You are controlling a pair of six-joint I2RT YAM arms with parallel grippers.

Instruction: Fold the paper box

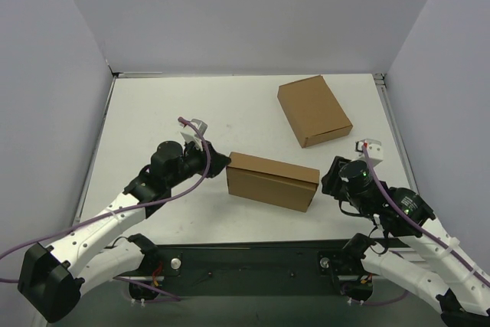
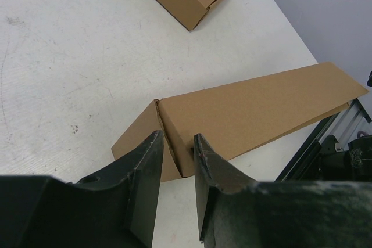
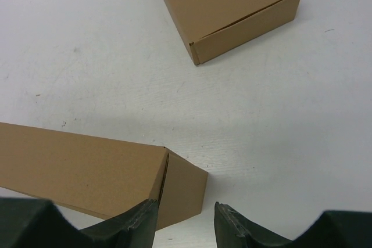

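- The paper box (image 1: 272,180) lies on the white tabletop (image 1: 176,112) at the centre of the top view. It is a long brown shape with its top panel closed over and its long axis running from left to slightly lower right.
- In the left wrist view the paper box (image 2: 256,108) stretches from the lower middle toward the right edge. Its near end flap is angled outward at the corner.
- The left end effector (image 1: 220,161) meets the box's left end. In its own camera the left end effector (image 2: 178,136) has its fingers (image 2: 148,172) partly apart astride that near corner. I cannot tell whether they pinch the cardboard.
- The right end effector (image 1: 328,176) sits just beside the box's right end.
- In the right wrist view the right end effector (image 3: 186,204) stands open. The box's end panel and bare tabletop show in the gap, and the paper box (image 3: 75,164) fills the lower left.
- A second, compact brown carton (image 1: 314,110) rests in the upper right of the top view, well apart from both arms.
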